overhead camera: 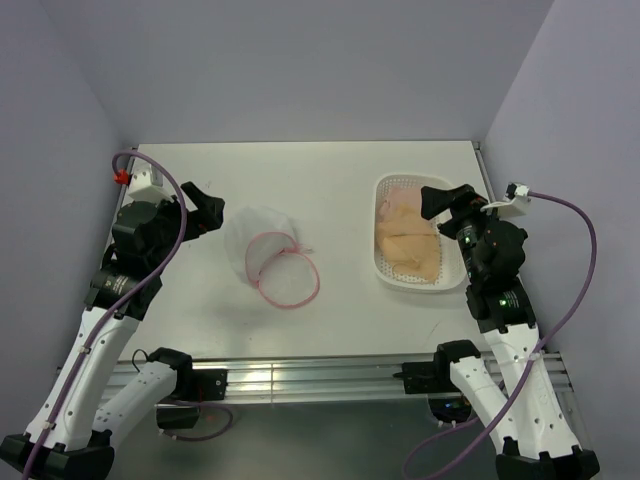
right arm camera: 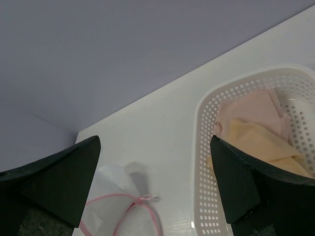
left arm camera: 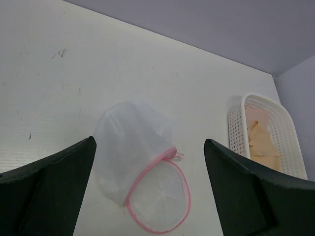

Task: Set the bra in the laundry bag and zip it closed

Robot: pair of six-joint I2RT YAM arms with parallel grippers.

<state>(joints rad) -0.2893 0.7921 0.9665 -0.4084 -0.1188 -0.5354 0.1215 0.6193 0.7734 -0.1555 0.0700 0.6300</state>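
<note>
your left gripper (overhead camera: 210,213) is spread wide with nothing in it, just left of the laundry bag (overhead camera: 268,258). the bag lies on the table (overhead camera: 330,180), its pink zipper rim gaping. your right gripper (overhead camera: 441,213) is also wide and empty above the white basket (overhead camera: 379,255). the bra (overhead camera: 411,251) lies in that basket, touching a paler pink garment (overhead camera: 400,203).
</note>
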